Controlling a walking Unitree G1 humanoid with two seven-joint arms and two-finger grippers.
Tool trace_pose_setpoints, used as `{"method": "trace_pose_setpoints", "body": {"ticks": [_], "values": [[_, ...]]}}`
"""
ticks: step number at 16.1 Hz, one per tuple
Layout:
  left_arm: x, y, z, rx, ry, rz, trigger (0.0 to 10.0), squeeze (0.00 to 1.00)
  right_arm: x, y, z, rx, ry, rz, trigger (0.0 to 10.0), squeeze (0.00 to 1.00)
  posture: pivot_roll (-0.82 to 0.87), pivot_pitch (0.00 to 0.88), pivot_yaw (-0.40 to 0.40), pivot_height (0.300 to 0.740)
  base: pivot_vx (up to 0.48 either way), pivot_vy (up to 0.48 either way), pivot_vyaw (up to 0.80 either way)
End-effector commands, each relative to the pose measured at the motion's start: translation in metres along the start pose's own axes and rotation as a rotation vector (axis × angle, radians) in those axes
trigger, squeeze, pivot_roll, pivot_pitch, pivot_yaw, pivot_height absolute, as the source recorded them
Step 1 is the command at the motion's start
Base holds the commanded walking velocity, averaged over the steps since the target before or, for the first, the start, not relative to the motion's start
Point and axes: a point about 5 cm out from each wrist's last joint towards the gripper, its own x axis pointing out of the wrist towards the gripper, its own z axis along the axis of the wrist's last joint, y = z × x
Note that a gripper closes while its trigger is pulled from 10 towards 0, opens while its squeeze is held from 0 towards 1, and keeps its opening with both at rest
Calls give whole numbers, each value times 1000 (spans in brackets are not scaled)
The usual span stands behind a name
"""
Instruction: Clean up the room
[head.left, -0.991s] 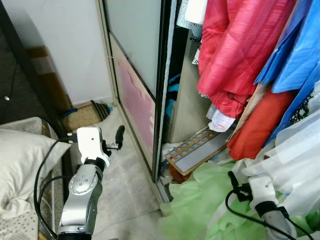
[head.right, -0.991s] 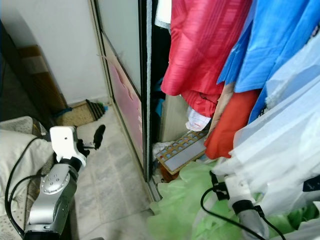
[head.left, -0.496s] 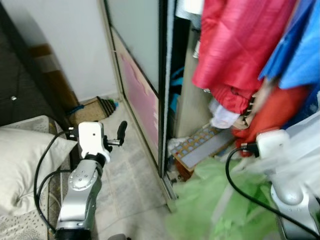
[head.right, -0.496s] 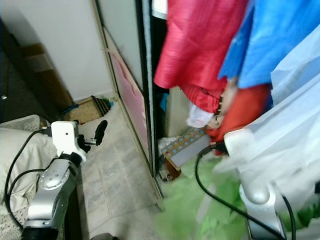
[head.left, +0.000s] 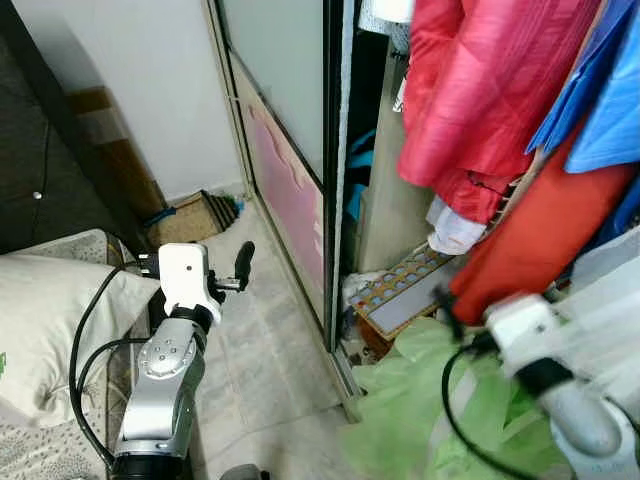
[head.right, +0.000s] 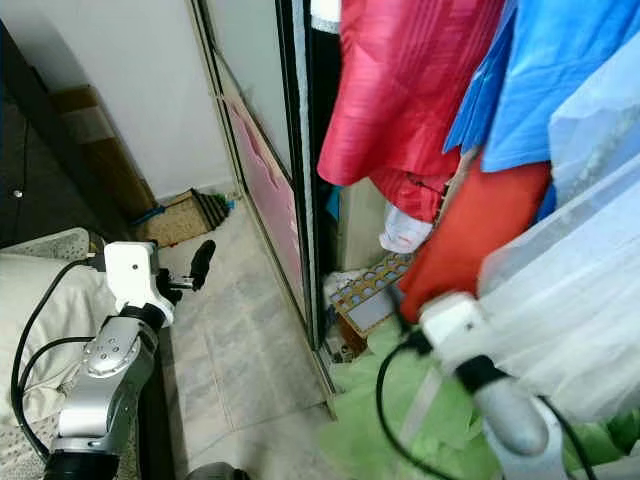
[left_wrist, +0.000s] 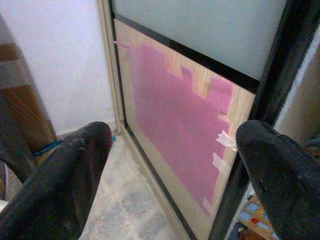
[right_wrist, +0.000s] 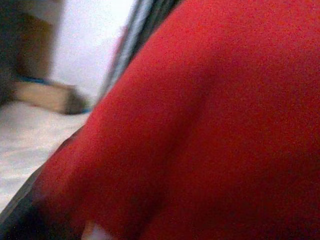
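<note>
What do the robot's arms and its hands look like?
Both arms are shiny silver tubes with round joints. The left arm ends in a white boxy wrist block, and its left gripper has two long, rounded black fingers. Black cables loop along both arms. The right arm also carries a white block, blurred here.

A home bedroom, probably: a sliding-door wardrobe (head.left: 285, 150) with hanging red garments (head.left: 480, 90) and blue garments (head.left: 600, 90), beside a pillow (head.left: 45, 320) on a bed.
</note>
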Motion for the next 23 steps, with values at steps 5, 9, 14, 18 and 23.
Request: {"method": "trace_pose_setpoints", "body": {"ticks": [5, 9, 14, 18, 23], "values": [[-1, 2, -1, 6, 4, 7, 10000, 0, 10, 12, 4, -23, -71, 125, 10000, 0, -176, 0, 49, 740, 0, 0, 320], [-4, 3, -1, 7, 4, 17, 10000, 0, 13, 10, 13, -20, -92, 149, 10000, 0, -156, 0, 43, 740, 0, 0, 800], [-9, 5, -2, 15, 11, 36, 10000, 0, 30, 16, 8, 42, -103, 133, 10000, 0, -137, 0, 48, 740, 0, 0, 800], [-24, 15, -5, 3, 20, 149, 10000, 0, 54, 26, -15, 187, 1, 90, 10000, 0, -86, 0, 28, 740, 0, 0, 800], [-32, 18, -5, 6, 31, 213, 10000, 0, 76, 35, -18, 241, 14, 145, 10000, 0, -47, 0, 1, 740, 0, 0, 800]]}}
